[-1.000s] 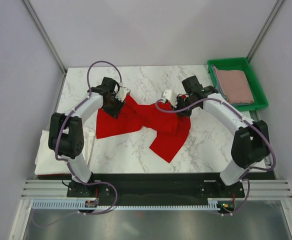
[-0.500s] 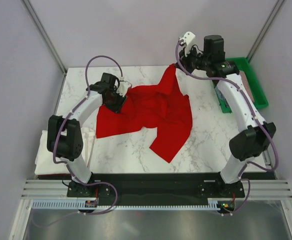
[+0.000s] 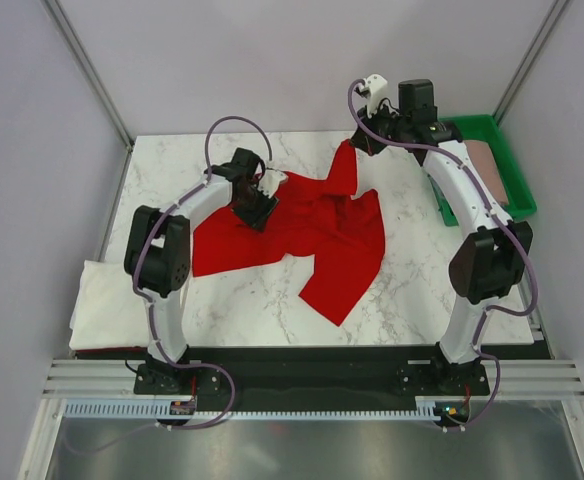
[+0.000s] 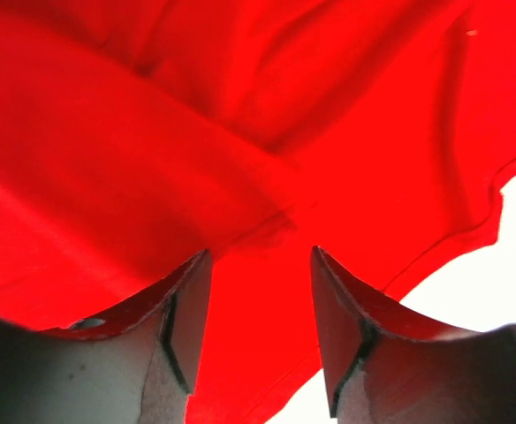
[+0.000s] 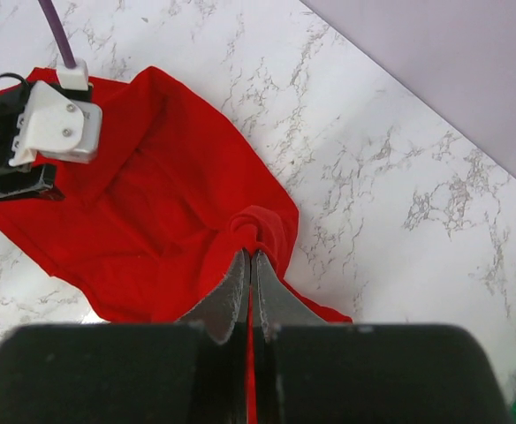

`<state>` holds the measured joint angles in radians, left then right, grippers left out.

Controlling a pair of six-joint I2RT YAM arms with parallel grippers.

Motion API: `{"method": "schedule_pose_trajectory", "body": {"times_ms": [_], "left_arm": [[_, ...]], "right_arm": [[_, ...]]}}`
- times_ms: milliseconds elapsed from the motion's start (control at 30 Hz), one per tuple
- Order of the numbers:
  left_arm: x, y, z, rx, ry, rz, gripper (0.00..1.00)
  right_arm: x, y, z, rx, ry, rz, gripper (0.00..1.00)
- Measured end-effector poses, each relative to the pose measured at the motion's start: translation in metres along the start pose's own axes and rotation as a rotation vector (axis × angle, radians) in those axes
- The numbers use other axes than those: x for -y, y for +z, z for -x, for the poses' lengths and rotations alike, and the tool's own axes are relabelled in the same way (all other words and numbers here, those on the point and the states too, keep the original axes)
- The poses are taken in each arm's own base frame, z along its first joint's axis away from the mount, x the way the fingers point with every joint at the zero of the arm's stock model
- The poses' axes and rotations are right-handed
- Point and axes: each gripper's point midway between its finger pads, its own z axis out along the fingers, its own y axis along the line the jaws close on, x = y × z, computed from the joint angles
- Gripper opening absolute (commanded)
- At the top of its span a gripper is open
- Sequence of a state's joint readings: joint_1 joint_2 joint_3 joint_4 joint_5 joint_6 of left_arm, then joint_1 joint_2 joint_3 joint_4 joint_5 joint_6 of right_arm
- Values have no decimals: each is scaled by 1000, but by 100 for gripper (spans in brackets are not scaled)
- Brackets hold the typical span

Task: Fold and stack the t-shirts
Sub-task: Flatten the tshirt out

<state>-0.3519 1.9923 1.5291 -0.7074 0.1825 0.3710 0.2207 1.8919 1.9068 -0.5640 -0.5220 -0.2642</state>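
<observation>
The bright red t-shirt (image 3: 322, 235) lies crumpled in the middle of the marble table (image 3: 232, 305). My right gripper (image 3: 357, 143) is shut on a bunch of its far edge and holds it lifted at the back; in the right wrist view the gripper (image 5: 252, 256) pinches the red cloth (image 5: 152, 203). My left gripper (image 3: 262, 205) is open, low over the shirt's left upper part; in the left wrist view red cloth (image 4: 240, 132) fills the space between the gripper's (image 4: 260, 265) spread jaws. The white t-shirt (image 3: 117, 300) lies folded at the table's front left. The dusty-pink t-shirt (image 3: 489, 165) lies in the tray.
A green plastic tray (image 3: 472, 122) stands at the back right corner, partly behind my right arm. Grey walls with metal posts close in the table on three sides. The left wrist's white camera housing (image 5: 59, 124) shows in the right wrist view.
My right gripper has pulled the red shirt's edge up and toward the back, unfolding the cloth. My left gripper has shifted right along the shirt's upper left part.
</observation>
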Motion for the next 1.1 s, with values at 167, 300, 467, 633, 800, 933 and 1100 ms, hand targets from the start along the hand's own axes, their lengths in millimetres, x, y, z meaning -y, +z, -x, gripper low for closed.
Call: {"method": "schedule_pose_trajectory", "body": {"times_ms": [167, 300, 467, 633, 800, 933, 1100], "left_arm": [[16, 10, 1, -16, 15, -33, 47], [25, 16, -1, -36, 23, -48, 45], [28, 24, -3, -56, 27, -55, 43], [24, 31, -7, -81, 17, -43, 38], [14, 35, -1, -86, 10, 1, 20], [9, 35, 3, -85, 9, 27, 10], [6, 35, 2, -89, 8, 43, 2]], "right_arm": [[-1, -4, 5, 13, -8, -4, 0], [-1, -5, 6, 14, -9, -7, 0], [-1, -5, 5, 12, -8, -7, 0], [-1, -4, 3, 9, -6, -6, 0], [-1, -4, 3, 9, -6, -7, 0], [0, -4, 3, 10, -7, -8, 0], [-2, -8, 2, 9, -6, -11, 0]]}}
